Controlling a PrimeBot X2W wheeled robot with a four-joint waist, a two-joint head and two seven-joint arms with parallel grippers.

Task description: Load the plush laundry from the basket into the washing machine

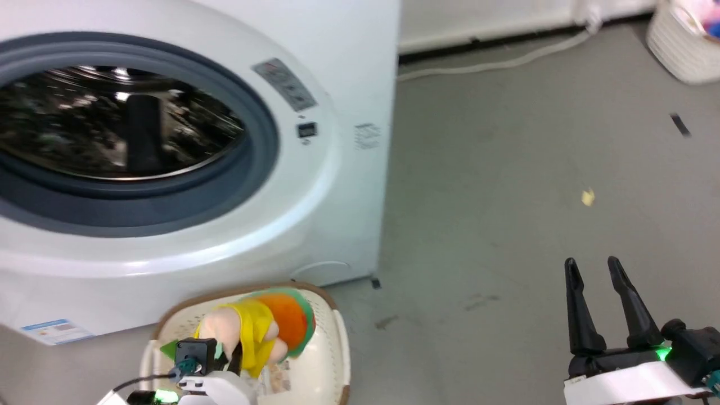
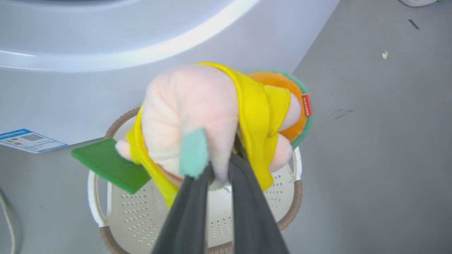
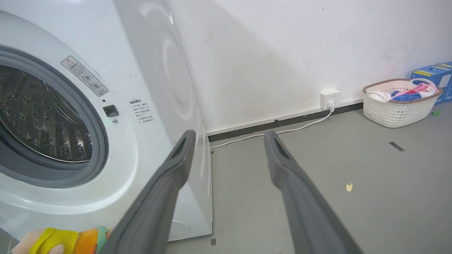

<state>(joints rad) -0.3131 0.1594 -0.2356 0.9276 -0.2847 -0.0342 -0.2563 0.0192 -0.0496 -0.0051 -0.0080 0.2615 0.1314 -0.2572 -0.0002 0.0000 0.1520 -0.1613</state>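
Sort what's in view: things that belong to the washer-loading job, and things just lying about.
Job: plush laundry, pinched in the left gripper; basket beneath it; washing machine.
Lying about: white woven basket of clothes; blue box; wall socket; yellow scrap on the floor.

Fuzzy cloth plush laundry [image 2: 190, 102], matt perforated plastic basket [image 2: 134, 211], glossy washing machine [image 1: 315, 185], shiny steel drum [image 1: 67, 124], matt floor [image 1: 506, 169].

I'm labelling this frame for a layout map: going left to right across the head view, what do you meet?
Blue sticker → plush laundry, gripped by the left claw over the basket → right claw, open → white woven basket.
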